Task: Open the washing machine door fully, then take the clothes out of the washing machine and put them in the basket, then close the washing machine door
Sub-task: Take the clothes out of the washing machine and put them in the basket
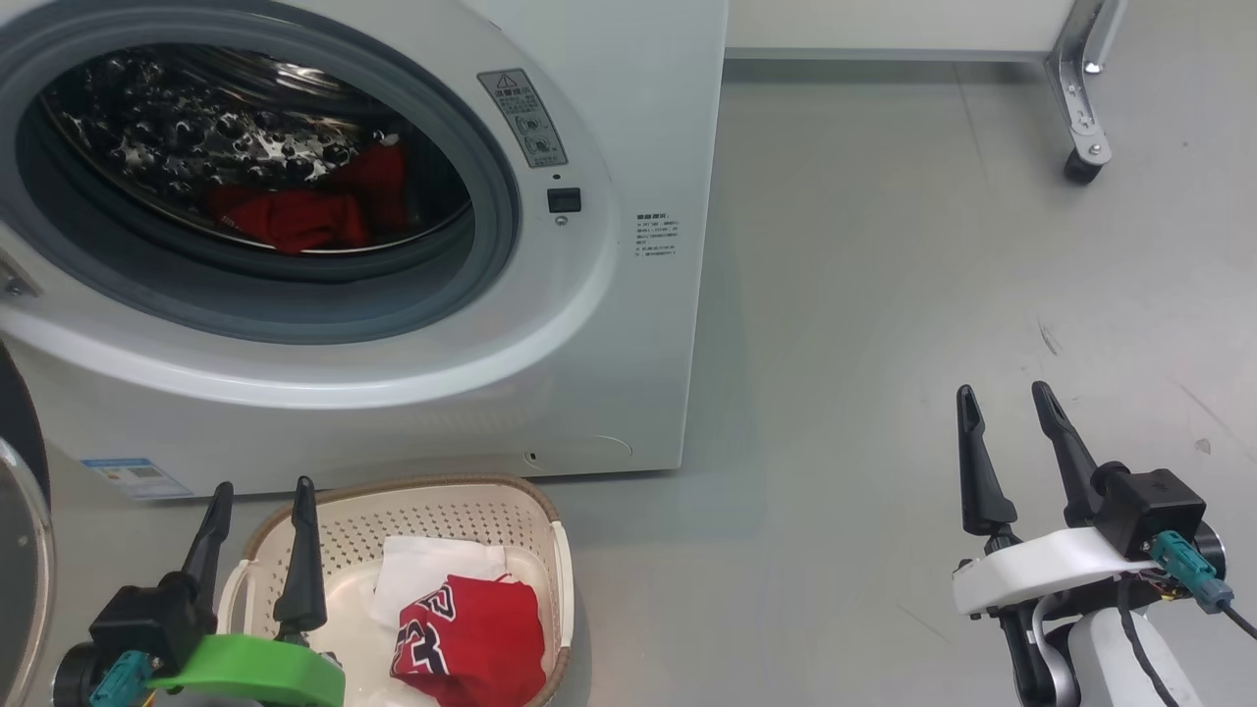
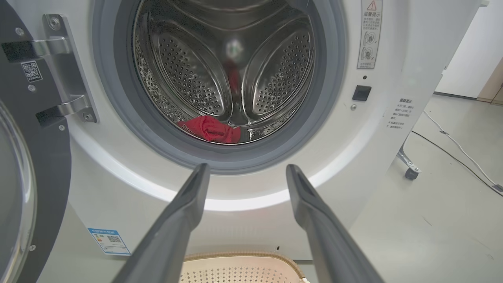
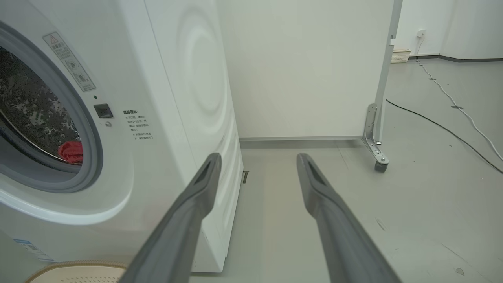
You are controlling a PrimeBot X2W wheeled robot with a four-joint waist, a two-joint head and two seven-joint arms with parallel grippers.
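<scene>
Left end effector (image 1: 263,484) released by the basket (image 1: 442,483), right end effector (image 1: 1003,389) released over the floor (image 1: 884,245), red and white clothes (image 1: 471,638) laid in the basket, red garment (image 1: 295,218) seen in the washing machine (image 1: 609,324), washing machine door (image 1: 18,422) swung open.

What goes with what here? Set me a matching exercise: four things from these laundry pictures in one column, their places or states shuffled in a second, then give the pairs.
Things
1. big round black-ringed glass washing machine door
2. red number-printed jersey
3. crumpled red garment
4. left tool

Places or states
A. open, holding nothing
B. lying in the cream perforated plastic basket
C. swung open on its hinges
D. lying low in the perforated steel drum

Pairs: 1-C, 2-B, 3-D, 4-A
</scene>
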